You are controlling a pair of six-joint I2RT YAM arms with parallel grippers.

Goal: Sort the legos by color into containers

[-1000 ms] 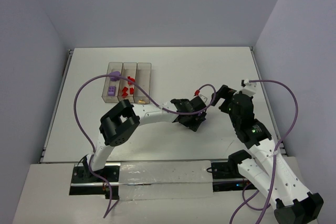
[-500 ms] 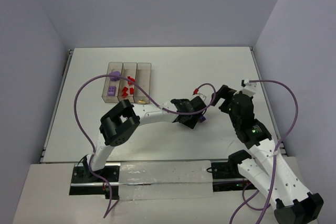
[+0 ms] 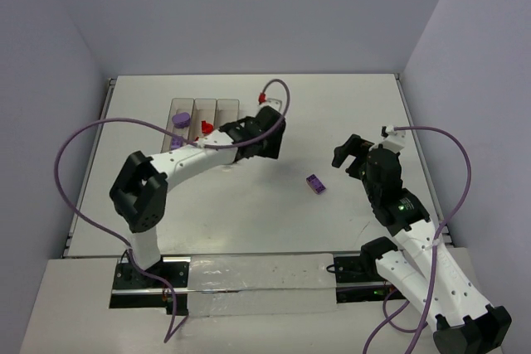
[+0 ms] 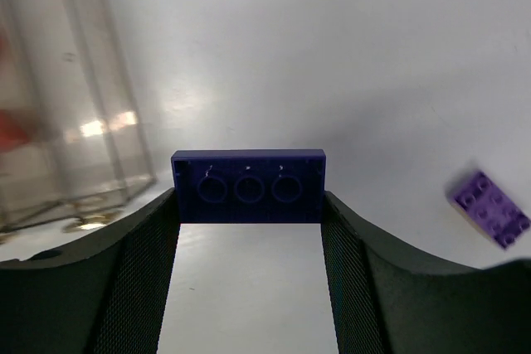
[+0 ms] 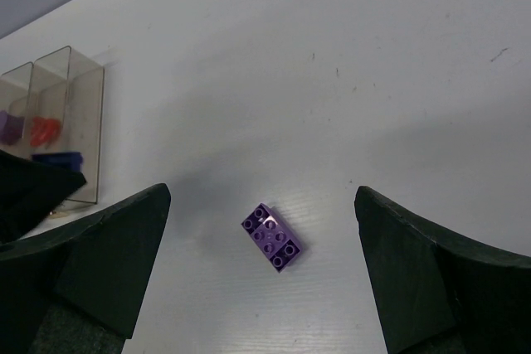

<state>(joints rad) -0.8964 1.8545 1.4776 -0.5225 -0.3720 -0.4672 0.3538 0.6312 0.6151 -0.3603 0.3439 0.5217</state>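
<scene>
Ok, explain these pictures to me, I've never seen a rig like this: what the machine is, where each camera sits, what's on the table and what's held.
Two white robot arms are bolted to a table. The wide picture looks down from above and behind them; the other two come from cameras on each wrist, so the dark shapes below are part of that arm. The left fingers pinch a dark blue brick beside three clear bins, which hold a purple piece and red pieces. The right fingers stand open, facing a loose purple brick on the table.
</scene>
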